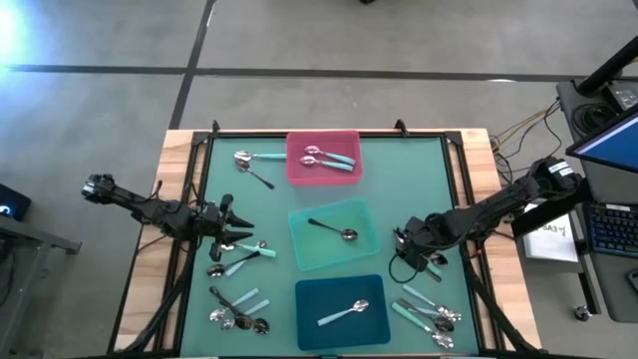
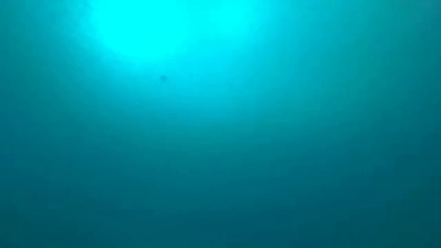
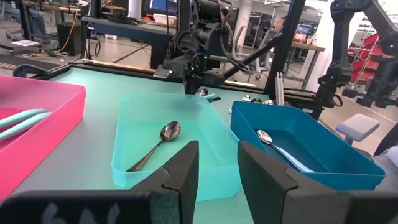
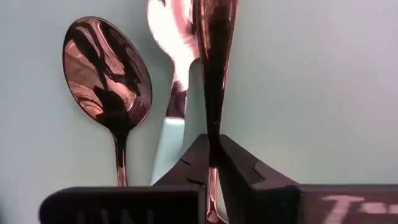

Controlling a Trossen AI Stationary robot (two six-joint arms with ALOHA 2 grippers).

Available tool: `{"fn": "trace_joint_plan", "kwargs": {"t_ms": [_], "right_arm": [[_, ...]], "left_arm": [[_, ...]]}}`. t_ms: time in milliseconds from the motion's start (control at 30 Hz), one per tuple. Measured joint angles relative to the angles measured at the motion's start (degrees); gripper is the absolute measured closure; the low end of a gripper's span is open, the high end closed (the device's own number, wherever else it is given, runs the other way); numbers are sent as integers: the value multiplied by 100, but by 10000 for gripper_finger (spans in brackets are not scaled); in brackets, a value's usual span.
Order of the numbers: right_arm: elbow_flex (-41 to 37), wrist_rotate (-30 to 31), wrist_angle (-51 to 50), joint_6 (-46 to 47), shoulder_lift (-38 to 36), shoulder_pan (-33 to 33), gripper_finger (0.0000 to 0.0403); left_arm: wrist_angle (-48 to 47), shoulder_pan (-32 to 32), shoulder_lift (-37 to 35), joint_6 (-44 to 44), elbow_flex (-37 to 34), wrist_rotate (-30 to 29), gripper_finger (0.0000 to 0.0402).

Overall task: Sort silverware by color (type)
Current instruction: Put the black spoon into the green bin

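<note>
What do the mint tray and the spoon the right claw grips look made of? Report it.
Mint tray: looks like translucent plastic; its thin walls let the table show through. Spoon pinched in the right claw: looks like polished dark metal, with mirror-like reflections along its narrow surface. Whether it is solid steel or plated cannot be told.

Three rectangular trays sit down the middle of the table: one pink tray (image 1: 324, 175), one mint tray (image 1: 299, 249) and one dark-teal tray (image 1: 309, 319). The pink one holds two spoons with teal handles (image 1: 329, 159), the mint one a single dark-handled spoon (image 1: 333, 229), the dark-teal one a single pale-blue-handled spoon (image 1: 345, 313). Loose on the mat, two spoons lie beside the pink tray (image 1: 251, 165). The left-hand cluster (image 1: 237, 289) looks like seven or so, and the right-hand cluster (image 1: 427, 309) about seven; overlaps make exact counts uncertain. Two robot arms work the table.
</note>
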Motion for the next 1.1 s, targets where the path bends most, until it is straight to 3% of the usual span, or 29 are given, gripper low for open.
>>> {"fn": "trace_joint_plan", "kwargs": {"t_ms": [367,633,733,967,1100], "right_arm": [[616,941,-82,-572,-1,-33,393],[1341,2382,37,-2256,-3,-24,394],[1478,2772,650,-3026,-8,-28,394],[1484,2536,3386,-5049,266,-28,394],[1484,2536,4449,-5966,627,-63,394]], "left_arm": [[-2,1,0,-1,0,0,306],[-2,0,0,-2,0,1,306],[-2,0,0,0,0,0,306],[-2,2,0,-2,2,0,306],[-1,0,0,-2,0,0,306]]}}
